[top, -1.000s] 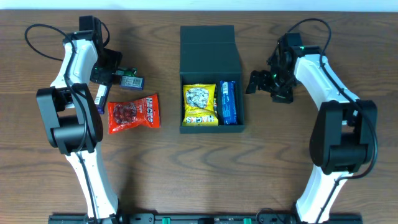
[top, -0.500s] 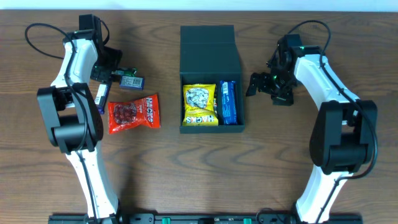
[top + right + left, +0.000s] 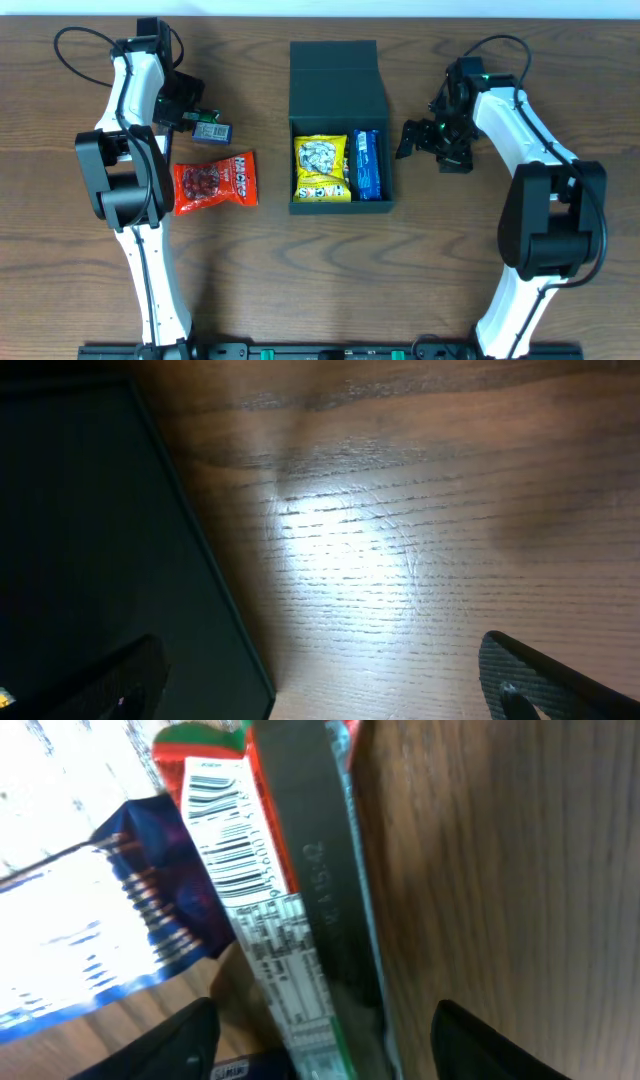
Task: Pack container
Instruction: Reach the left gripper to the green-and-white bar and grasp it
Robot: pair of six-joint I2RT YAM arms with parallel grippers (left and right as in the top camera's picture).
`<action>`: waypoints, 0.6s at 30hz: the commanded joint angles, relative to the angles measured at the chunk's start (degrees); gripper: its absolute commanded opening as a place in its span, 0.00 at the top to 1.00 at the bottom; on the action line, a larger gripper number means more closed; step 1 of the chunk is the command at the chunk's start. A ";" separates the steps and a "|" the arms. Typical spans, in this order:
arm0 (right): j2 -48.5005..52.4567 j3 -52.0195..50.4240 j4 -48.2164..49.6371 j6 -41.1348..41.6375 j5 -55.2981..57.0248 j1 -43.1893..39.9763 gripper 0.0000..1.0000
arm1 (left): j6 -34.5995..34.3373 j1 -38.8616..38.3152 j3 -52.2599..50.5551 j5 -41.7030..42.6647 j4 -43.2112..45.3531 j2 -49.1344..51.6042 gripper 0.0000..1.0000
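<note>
The likeliest slip is at the left pincer (image 3: pixel 335 1038), which straddles a barcoded packet (image 3: pixel 262 920) lying just beside a blue wrapper (image 3: pixel 165 860). If the jaws shut where they stand, they might pinch only a crimped edge, and the packet could swing or drop on the way over. They might also catch the wrapper and drag both. The packet lies slantwise between the fingers (not square to them), so it could twist in the grip. A later risk is that the box (image 3: pixel 340 208) already holds a yellow packet (image 3: pixel 322 168) and a blue bar (image 3: pixel 367 165) covering its floor. Anything more must go on top and may foul the lid (image 3: pixel 333 70).

The left pincer stands partly open, a finger on each side of the packet. It grips nothing, and whether a finger touches the packet cannot be told. The right pincer (image 3: pixel 325 680) is spread wide and empty, low over the table (image 3: pixel 300 280) just beside the box's right wall. The box sits mid-table, lid flapped back, with a red packet (image 3: pixel 215 182) near its left.
</note>
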 commanded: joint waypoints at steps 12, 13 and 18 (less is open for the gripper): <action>0.22 0.15 -0.31 -0.46 -0.61 -0.26 0.01 | 3.63 -0.02 1.16 -2.40 -2.12 1.20 0.56; 0.22 0.15 -0.33 -0.46 -0.61 -0.26 0.01 | 4.11 -0.04 1.18 -2.43 -2.12 1.20 0.57; 0.22 0.15 -0.31 -0.48 -0.59 -0.26 0.01 | 6.54 -0.04 2.27 -2.62 -2.19 1.20 0.57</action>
